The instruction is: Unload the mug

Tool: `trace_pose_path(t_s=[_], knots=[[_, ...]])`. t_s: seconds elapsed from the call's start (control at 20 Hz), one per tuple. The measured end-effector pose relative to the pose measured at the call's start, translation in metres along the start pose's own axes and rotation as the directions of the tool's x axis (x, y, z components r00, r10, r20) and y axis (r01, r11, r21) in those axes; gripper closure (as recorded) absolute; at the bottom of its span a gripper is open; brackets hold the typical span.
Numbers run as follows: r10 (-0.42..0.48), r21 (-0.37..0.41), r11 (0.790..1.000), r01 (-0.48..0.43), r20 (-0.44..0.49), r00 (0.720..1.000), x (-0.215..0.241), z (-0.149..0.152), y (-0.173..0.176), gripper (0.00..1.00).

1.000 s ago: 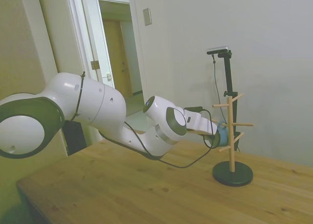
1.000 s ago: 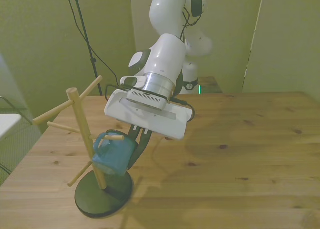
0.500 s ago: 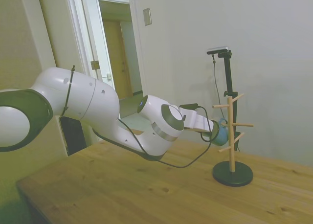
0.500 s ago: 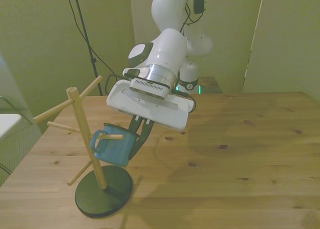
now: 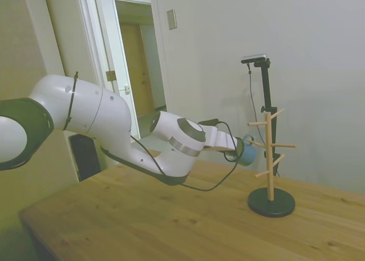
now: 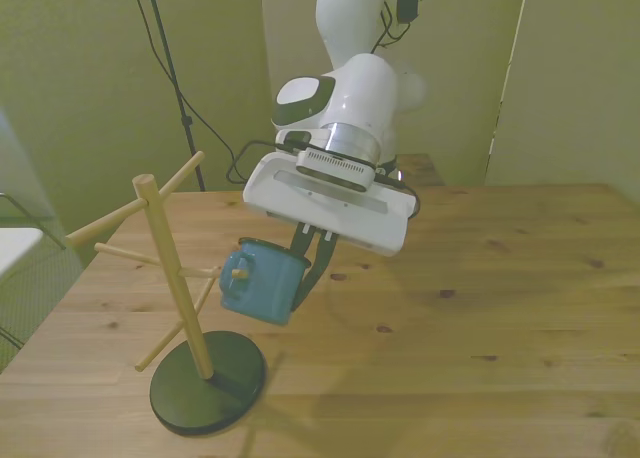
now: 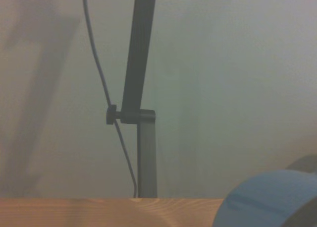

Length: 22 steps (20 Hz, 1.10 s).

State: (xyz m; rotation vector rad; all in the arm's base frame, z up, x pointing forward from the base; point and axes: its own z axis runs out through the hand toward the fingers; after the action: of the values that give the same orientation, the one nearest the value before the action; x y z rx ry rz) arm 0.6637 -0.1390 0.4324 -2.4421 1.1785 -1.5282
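One arm (image 5: 114, 130) fills most of my side view, reaching across the wooden table (image 5: 171, 221) with its wrist turned roughly level toward the mug tree (image 5: 270, 158). From the front view I see the same table (image 6: 480, 308) running wide and mostly bare toward the front view's right, and the mug tree (image 6: 180, 288) standing on its round dark base near the front view's left, its wooden pegs angling out from a slightly leaning post. Next down in size is the end effector (image 6: 305, 268): its dark fingers come down below the broad white wrist block and are closed onto the wall of the mug (image 6: 262, 281), so I read it as gripping the mug firmly. The mug hangs in the air above the table, tilted, with its small loop handle facing the tree. In the front view a peg tip sits right at that handle, and I cannot tell whether the peg is inside the loop or just beside it. In the side view the mug (image 5: 247, 151) is held just short of the post, at about the height of the middle pegs. My wrist camera catches only a blurred blue curve of the mug (image 7: 267, 199) in one corner.
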Motion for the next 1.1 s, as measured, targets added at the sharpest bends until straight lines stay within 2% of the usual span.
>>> trace_pose_path(t_s=[0.25,0.65,0.85,1.1], knots=[[-0.041,0.019,0.999,0.040,0.035,0.999,-0.026,-0.013,-0.013,1.00],[-0.102,0.102,0.990,0.095,0.068,0.992,-0.065,-0.091,-0.040,1.00],[-0.128,0.110,0.987,0.115,0.120,0.984,-0.096,-0.118,-0.031,1.00],[-0.143,0.085,0.988,0.128,0.211,0.967,-0.144,-0.146,-0.001,1.00]])
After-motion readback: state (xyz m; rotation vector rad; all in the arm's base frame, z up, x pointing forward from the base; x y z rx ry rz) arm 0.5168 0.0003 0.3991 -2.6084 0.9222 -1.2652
